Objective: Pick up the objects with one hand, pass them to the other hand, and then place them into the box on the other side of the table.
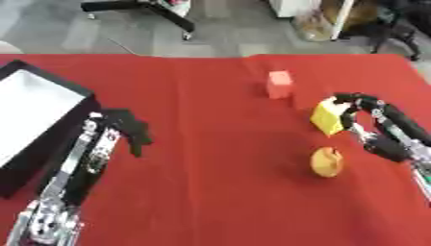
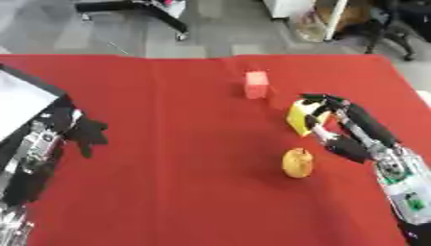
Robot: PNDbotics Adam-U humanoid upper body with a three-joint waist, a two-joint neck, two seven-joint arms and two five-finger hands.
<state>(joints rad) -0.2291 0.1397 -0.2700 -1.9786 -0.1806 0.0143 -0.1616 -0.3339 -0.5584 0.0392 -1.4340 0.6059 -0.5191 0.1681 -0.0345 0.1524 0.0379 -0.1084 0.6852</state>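
Spreading across nearly the whole frame, the red bench (image 1: 210,192) carries everything in play. At the left edge sits the box (image 1: 33,115), black-walled with a pale inside, running from the upper left toward the lower left. Just right of it the left hand (image 1: 126,126) hangs over the cloth at mid-left, fingers drooping and relaxed, holding nothing. At mid-right the right hand (image 2: 333,120) reaches in from the lower right, and its fingers (image 2: 324,101) hang open just over and beside the yellow block (image 2: 300,117), not gripping it; whether the block has left the cloth I cannot tell. Below that block, toward the lower right, lies a rounded orange fruit (image 2: 296,163), free of both hands. Up and to the left of the block stands a small red block (image 2: 257,85), also untouched. All three objects lie on the right side, well apart from the left hand and the box, so the right hand is much the nearer; the yellow block would likely have to travel leftward across the middle to meet the left hand.
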